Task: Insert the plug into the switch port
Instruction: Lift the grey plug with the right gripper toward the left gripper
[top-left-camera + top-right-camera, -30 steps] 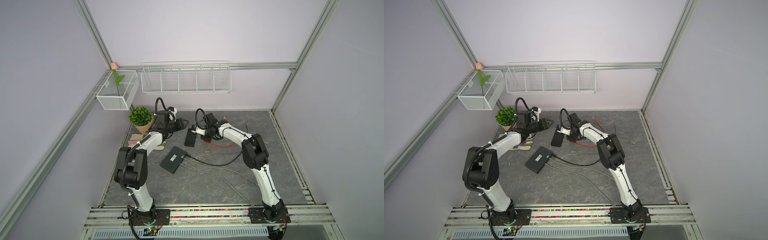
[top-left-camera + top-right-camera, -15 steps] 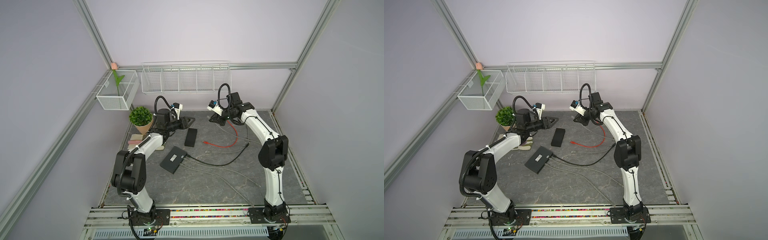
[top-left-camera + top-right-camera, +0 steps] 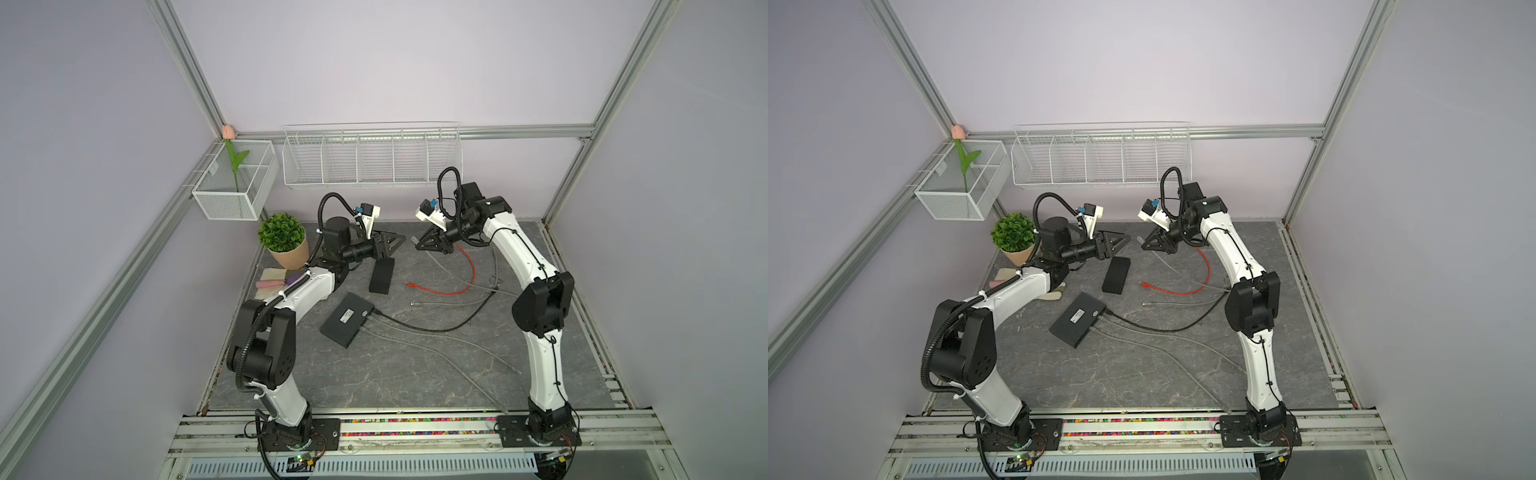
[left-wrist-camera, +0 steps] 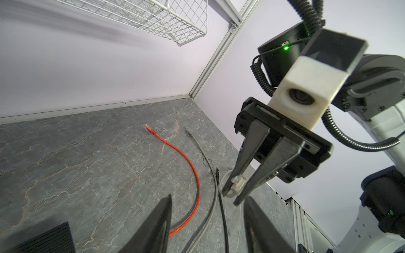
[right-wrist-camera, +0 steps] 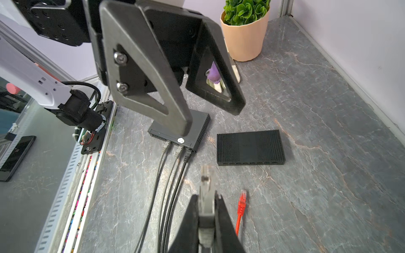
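**Plug gripped, not yet in**

My right gripper [image 4: 235, 190] pinches the plug [image 4: 237, 183] in the air, far of centre. My left gripper [image 3: 398, 242] hangs spread, empty. The switch [image 3: 347, 319] lies nearer on the counter [image 3: 415, 374]; insertion is left.

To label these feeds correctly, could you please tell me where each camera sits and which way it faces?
Top views: high above the arms' bases, looking down on the table; both whole arms show.
Left wrist: on the left arm, looking along its open fingers at the right gripper pinching the plug.
Right wrist: on the right arm, looking past its shut fingers at the left gripper, switch and box.
Shared: both wrist views show the red cable.
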Robot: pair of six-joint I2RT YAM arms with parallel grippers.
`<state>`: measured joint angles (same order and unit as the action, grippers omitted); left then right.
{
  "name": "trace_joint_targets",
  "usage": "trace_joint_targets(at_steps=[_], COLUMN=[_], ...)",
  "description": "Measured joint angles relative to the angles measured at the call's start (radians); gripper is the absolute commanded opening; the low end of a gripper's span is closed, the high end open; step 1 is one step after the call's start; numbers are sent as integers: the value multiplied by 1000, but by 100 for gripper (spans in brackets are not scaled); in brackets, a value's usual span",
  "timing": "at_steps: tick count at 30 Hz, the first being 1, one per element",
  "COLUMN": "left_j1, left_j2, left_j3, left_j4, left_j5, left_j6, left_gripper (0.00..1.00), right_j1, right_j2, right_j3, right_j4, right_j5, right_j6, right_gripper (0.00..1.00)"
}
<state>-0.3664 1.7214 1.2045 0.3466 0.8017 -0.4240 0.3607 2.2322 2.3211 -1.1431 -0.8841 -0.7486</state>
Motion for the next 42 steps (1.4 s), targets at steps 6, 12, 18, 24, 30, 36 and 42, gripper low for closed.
trace_joint_targets(at_steps=[6, 12, 18, 24, 30, 36, 42], left_j1=[-26, -42, -62, -74, -74, -74, -74], left_j2=[9, 45, 52, 52, 52, 52, 52], left_j3=[5, 16, 16, 16, 16, 16, 16], left_j4=[41, 89, 96, 117, 121, 123, 123], left_j5=[25, 53, 56, 67, 68, 71, 66], left_j6=[-18, -51, -52, -64, -69, -70, -64], left_gripper=[51, 47, 45, 38, 21, 5, 0], right_j1=[0, 0, 0, 1, 2, 3, 5], right_j2=[16, 25, 26, 26, 27, 27, 27], right_j3=[4, 19, 24, 34, 35, 36, 36], right_j4=[-48, -61, -69, -73, -74, -76, -69], right_j5=[-18, -37, -54, -77, -85, -84, -59], right_j6=[-17, -21, -23, -28, -29, -25, 2], right_gripper=[11, 11, 11, 11, 12, 16, 37])
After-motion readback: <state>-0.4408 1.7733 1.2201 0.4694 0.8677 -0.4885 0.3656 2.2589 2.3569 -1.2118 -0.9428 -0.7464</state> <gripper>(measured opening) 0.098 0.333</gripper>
